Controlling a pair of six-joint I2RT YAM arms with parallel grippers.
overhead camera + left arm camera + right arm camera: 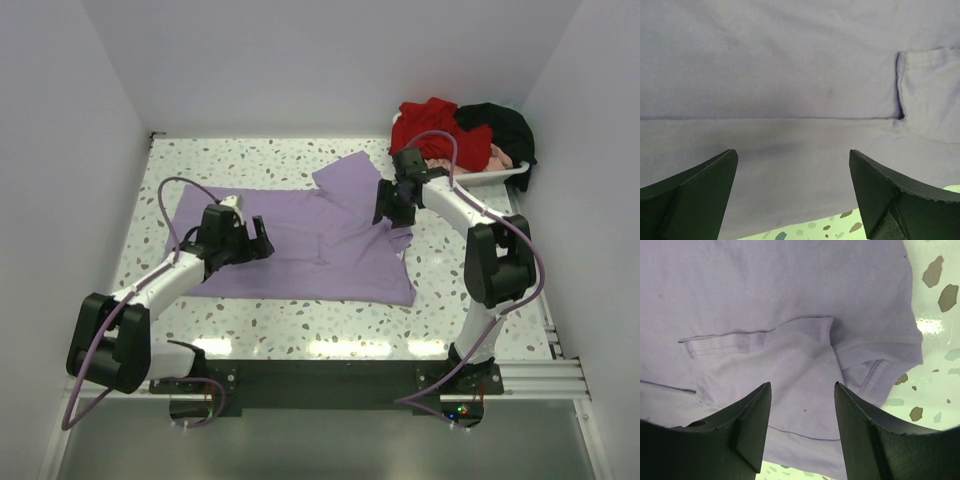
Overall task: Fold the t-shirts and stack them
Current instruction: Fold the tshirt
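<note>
A large lavender t-shirt lies spread on the speckled table, one sleeve pointing toward the back. My left gripper hovers over its left half, jaws wide open and empty; in the left wrist view the gripper shows only flat lavender cloth between its fingers. My right gripper is over the shirt's right edge near the collar, open with nothing held; the right wrist view of that gripper shows the cloth lying loose beneath. A red shirt and a black shirt are heaped at the back right.
The heap sits in a white tray in the back right corner, with a bit of pale pink cloth showing. White walls enclose the table on three sides. The arm bases stand at the near edge.
</note>
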